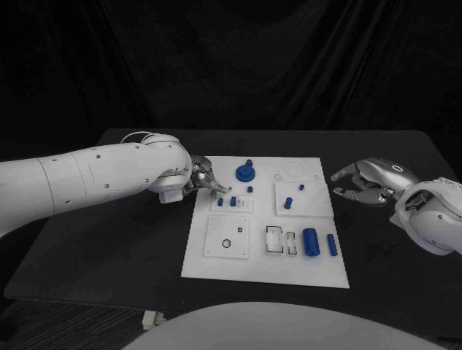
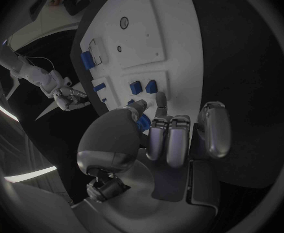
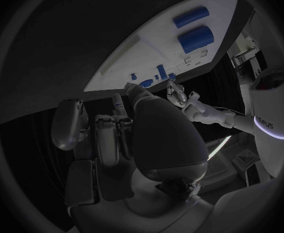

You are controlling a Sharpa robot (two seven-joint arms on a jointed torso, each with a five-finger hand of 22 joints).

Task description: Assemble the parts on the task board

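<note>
The white task board point(image 1: 264, 273) lies in the middle of the black desk point(image 1: 115, 248), carrying small blue parts: a round knobbed piece point(image 1: 247, 173) near its far edge, short pegs point(image 1: 226, 201) left of centre, and two cylinders point(image 1: 311, 242) toward the near right. The left robot hand point(image 1: 199, 181) sits at the board's far left edge, just beside the pegs, thumb and fingers drawn together. The right robot hand point(image 1: 366, 182) hovers off the board's right edge, fingers curled, holding nothing.
</note>
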